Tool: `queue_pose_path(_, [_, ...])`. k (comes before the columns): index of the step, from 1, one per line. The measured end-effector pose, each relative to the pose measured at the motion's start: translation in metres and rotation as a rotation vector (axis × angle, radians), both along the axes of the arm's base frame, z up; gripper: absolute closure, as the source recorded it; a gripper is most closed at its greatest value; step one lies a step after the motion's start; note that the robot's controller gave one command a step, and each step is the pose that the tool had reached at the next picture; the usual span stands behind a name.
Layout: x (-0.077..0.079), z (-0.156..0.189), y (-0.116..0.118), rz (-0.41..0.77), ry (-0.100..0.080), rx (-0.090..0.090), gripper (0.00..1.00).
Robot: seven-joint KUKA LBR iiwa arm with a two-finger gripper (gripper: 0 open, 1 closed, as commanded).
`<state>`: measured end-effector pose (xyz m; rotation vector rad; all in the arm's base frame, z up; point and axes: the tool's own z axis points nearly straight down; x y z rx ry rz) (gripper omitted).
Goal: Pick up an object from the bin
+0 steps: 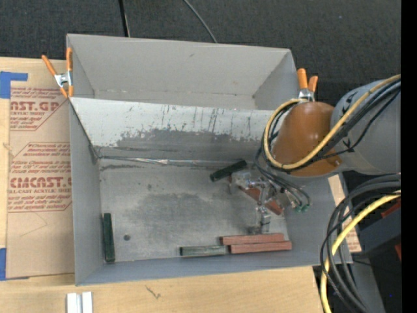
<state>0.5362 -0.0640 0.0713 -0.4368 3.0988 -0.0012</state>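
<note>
We see the arm (365,132) coming in from the right of the frame, its orange cover (306,139) and looped yellow-and-black cables (287,162) hanging over the right part of the grey bin (85,168). Below the cover, the gripper (263,225) points down at the bin floor in the lower right. We cannot tell whether it is open or closed, and we cannot make out anything held in it.

The things nearest its tip are two reddish-brown bars (257,243), lying flat and side by side along the lower wall of the bin, their long sides touching or nearly so. The gripper's tip sits just above the upper bar, towards its middle; we cannot tell whether it touches.

Just left of the bars, and in line with them, lies a thin dark green strip (202,250). Up and to the left of the gripper, a dark elongated piece (228,170) lies tilted on the floor, its right end near the gripper's body. Well apart from all this, a dark green bar (107,238) lies along the left wall, in the lower left of the bin
</note>
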Motion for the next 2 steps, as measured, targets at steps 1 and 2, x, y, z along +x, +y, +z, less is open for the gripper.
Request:
queue_pose_path(1, [0.0, 0.0, 0.0, 0.001, 0.001, 0.0, 0.0])
queue_pose_path(2, [0.023, 0.015, -0.028, 0.089, 0.016, 0.003, 0.0])
